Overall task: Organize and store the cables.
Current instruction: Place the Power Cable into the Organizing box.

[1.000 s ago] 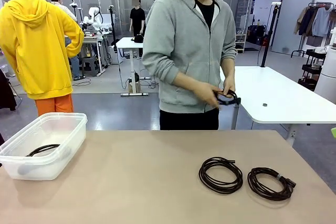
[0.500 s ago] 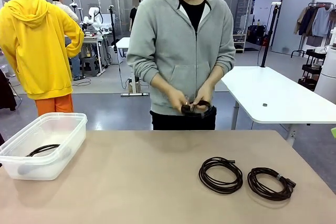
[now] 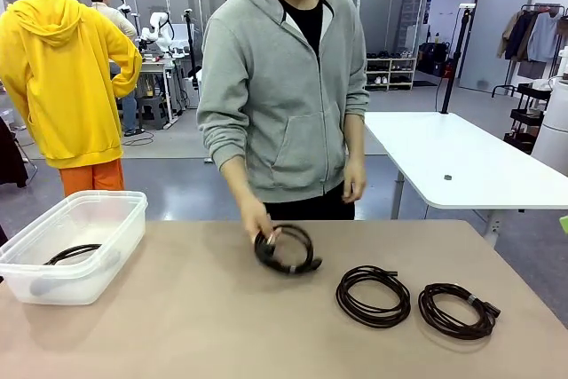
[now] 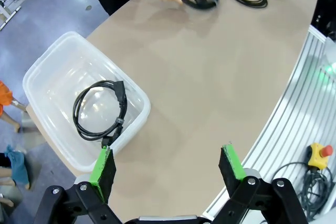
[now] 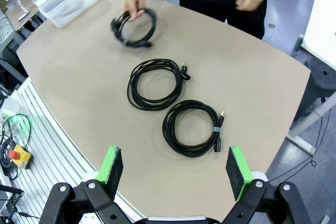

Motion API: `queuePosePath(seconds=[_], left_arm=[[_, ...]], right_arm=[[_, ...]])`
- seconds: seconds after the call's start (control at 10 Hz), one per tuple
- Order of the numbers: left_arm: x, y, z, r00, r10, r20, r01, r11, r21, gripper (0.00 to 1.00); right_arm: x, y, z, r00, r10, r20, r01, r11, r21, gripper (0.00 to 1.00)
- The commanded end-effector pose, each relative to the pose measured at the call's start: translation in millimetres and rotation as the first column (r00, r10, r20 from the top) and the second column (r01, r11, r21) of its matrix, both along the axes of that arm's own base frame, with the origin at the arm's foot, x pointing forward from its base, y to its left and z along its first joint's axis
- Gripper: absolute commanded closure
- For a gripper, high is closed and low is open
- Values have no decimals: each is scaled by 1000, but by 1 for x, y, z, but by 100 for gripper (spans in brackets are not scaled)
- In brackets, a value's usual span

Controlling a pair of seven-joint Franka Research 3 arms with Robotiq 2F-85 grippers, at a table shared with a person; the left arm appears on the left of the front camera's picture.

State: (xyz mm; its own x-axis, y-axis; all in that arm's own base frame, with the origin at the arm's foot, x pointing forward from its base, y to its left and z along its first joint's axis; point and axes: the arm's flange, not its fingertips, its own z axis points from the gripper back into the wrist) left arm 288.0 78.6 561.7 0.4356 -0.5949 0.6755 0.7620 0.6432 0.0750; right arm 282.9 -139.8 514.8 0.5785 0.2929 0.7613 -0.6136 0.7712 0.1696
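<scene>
One coiled cable [image 3: 73, 254] lies inside the clear bin [image 3: 124, 246]. A person's hand [image 3: 256, 219] grips a second cable [image 3: 286, 248] right of the bin, low at the counter [image 3: 195, 326] (touching it or not, I cannot tell). A third cable [image 3: 373, 296] and a fourth cable [image 3: 454, 310] lie flat farther right of the bin, side by side, apart. The left claw [image 4: 167, 153], high and short of the bin, and the right claw [image 5: 174, 153] both hang released, grasping nothing.

Four thin black cables are sitting as round multi-loop coils. The right cable [image 3: 425, 308] and the middle cable [image 3: 343, 297] are lying flat on the table [image 3: 195, 326], near each other but apart. The held cable [image 3: 293, 267] is hanging tilted from a person's hand [image 3: 257, 219], low over the tabletop. The binned cable [image 3: 73, 250] is lying inside the clear bin [image 3: 124, 237].
</scene>
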Motion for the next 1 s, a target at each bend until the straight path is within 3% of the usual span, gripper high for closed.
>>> queuePosePath(seconds=[0.0,0.3,0.4,0.6,0.9], left_arm=[[-1,-2,1,1000,25,1,-25,1000,4,0],[0,0,0,1000,1,0,-1,1000,0,0],[12,-35,13,994,-111,19,109,991,74,0],[30,-102,20,954,-299,-12,297,939,175,0],[45,-215,4,881,-468,-73,467,830,305,0]], right_arm=[[-1,-2,0,1000,15,10,-15,1000,0,0],[-1,-2,0,1000,15,10,-15,1000,0,0],[-1,-2,0,1000,15,10,-15,1000,0,0],[-1,-2,0,1000,15,10,-15,1000,0,0],[-1,-2,0,1000,15,10,-15,1000,0,0]])
